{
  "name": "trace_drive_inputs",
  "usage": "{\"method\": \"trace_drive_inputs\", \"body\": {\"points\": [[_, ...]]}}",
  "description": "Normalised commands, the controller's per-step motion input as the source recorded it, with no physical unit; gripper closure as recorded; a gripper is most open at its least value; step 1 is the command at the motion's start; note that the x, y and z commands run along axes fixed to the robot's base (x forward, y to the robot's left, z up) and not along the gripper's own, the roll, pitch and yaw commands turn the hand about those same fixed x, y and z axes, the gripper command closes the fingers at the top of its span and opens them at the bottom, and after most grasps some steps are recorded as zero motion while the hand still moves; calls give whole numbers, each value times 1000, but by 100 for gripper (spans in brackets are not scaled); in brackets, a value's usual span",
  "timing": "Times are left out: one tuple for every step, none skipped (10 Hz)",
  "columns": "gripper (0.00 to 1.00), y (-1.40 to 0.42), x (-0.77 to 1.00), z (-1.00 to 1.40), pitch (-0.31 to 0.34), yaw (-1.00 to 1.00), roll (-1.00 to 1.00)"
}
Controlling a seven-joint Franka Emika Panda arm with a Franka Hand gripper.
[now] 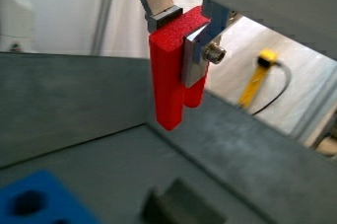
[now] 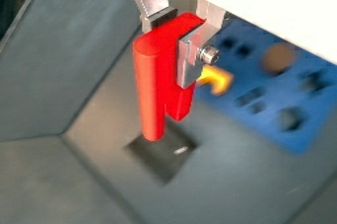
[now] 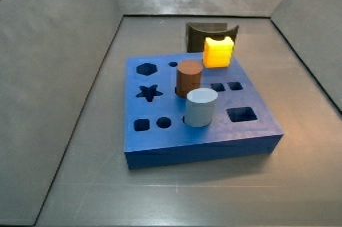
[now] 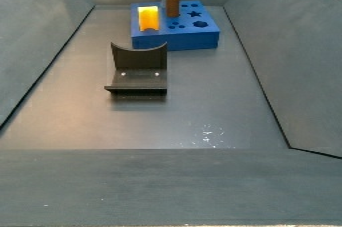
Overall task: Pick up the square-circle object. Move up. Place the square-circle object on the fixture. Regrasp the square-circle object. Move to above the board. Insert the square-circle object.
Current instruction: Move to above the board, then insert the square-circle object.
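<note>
Red square-circle object [image 1: 171, 75] filled both wrist views, nearest the lens, hanging lengthwise from the gripper [image 1: 180, 33]. The silver fingers [image 1: 200, 52] were closed on its upper end, leaving most of its length free below. My reading: gripping the top end kept the lower part clear for seating on the fixture.

Gripper and piece did not appear in either side view, so they presumably sat above both side cameras' fields, consistent with the move-up step. In a wrist view the fixture [image 2: 166, 149] lay far below the piece, well apart from it.

Count:
- red piece: 1, held
- fixture [image 4: 138, 68]: 1, on the floor, nothing on it
- board [image 3: 201, 121]: 1
- standing in the board: yellow block [image 3: 218, 50], brown cylinder [image 3: 190, 77], pale grey cylinder [image 3: 201, 108], one each

Placement on the fixture was not yet done.
</note>
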Motion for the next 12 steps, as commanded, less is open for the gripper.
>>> {"method": "trace_drive_inputs", "body": {"points": [[100,-917,-1000,18,-74,19,-1000],[100,-677,-803,14,-96,18,-1000],[100,-497,-622,7,-104,17,-1000],[100,-217,-333,5,-106,5,-1000],[100,-137,-233,1,-102,1,-1000],[100,-60,-129,-2,-101,-14,-976],[100,-1,-80,-2,-82,-14,-655],[100,10,-61,-3,-67,-10,-438],[100,7,-51,0,-56,-6,-325],[100,0,-23,-29,-47,0,-20],[100,-91,-546,-411,-54,-571,0],[100,-3,0,-606,-3,-1000,0]]}}
